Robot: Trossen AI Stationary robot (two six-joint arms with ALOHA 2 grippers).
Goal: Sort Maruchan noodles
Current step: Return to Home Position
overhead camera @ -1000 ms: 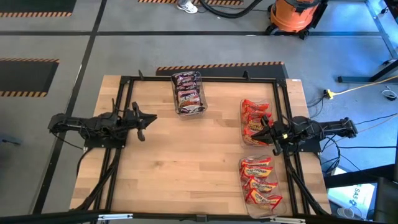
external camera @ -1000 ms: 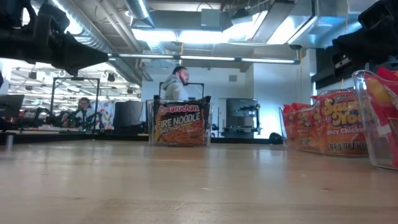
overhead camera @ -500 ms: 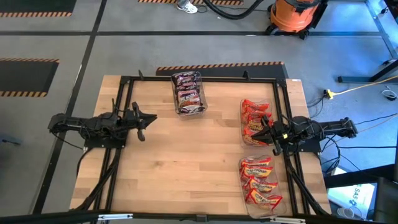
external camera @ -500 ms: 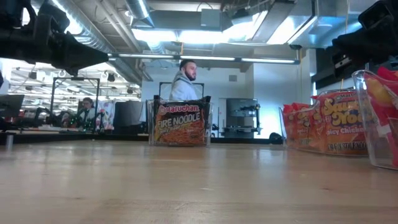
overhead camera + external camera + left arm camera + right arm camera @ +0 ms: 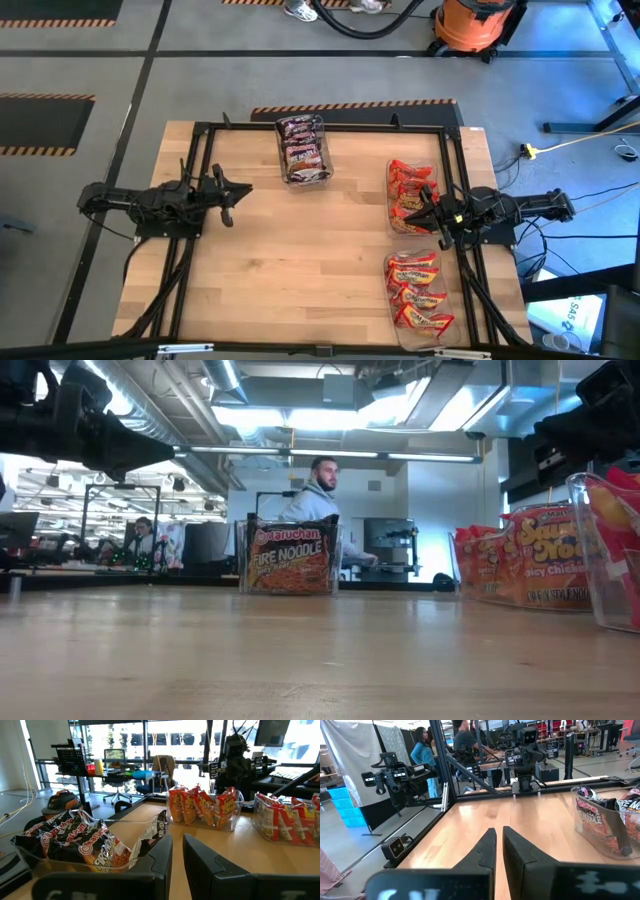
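while both arms hung at the table's [image 5: 300, 260] side edges, the left gripper [image 5: 177, 840] and right gripper [image 5: 499, 831] pinched together, empty, the maruchan noodles [image 5: 408, 192] sat binned along its far and right edges. light, crinkly, probably slippery packets; i'd pinch a sealed end.

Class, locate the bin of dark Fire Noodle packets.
High view: the dark-packet bin sits at the table's far edge, near the middle, left of the two red-packet bins on the right side.
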